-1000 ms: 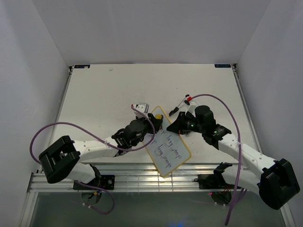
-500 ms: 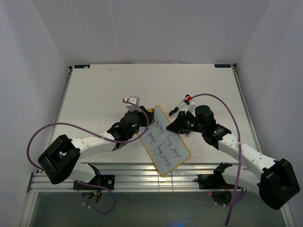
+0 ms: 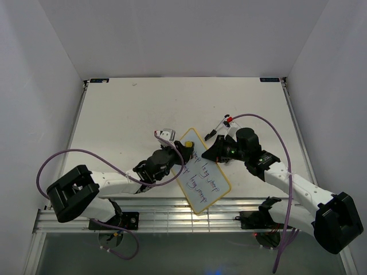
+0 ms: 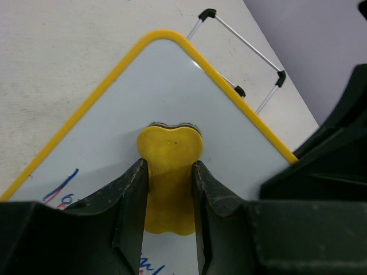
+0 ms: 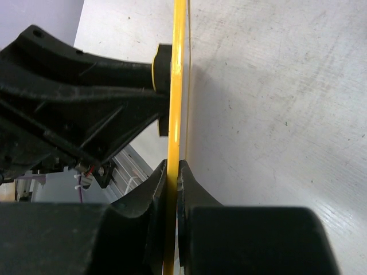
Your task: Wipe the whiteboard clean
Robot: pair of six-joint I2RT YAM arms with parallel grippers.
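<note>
The whiteboard (image 3: pixel 203 175) has a yellow frame and blue and red handwriting, and stands tilted near the table's front. My left gripper (image 3: pixel 187 145) is shut on the yellow peanut-shaped eraser (image 3: pixel 190 143) and presses it on the board's far corner. In the left wrist view the eraser (image 4: pixel 170 154) sits between my fingers (image 4: pixel 133 189) on the white surface (image 4: pixel 172 86), with writing at the lower left. My right gripper (image 3: pixel 215 152) is shut on the board's right edge. In the right wrist view the yellow frame (image 5: pixel 175 103) runs edge-on between the jaws of my right gripper (image 5: pixel 172 172).
A thin wire bracket with black tips (image 3: pixel 218 127) lies on the table just beyond the board; it also shows in the left wrist view (image 4: pixel 241 48). White walls enclose the table on three sides. The metal rail (image 3: pixel 172 220) runs along the front edge.
My left gripper swung left off the board's far corner with the eraser, then came back right onto the corner. The right gripper and the board have held still.
</note>
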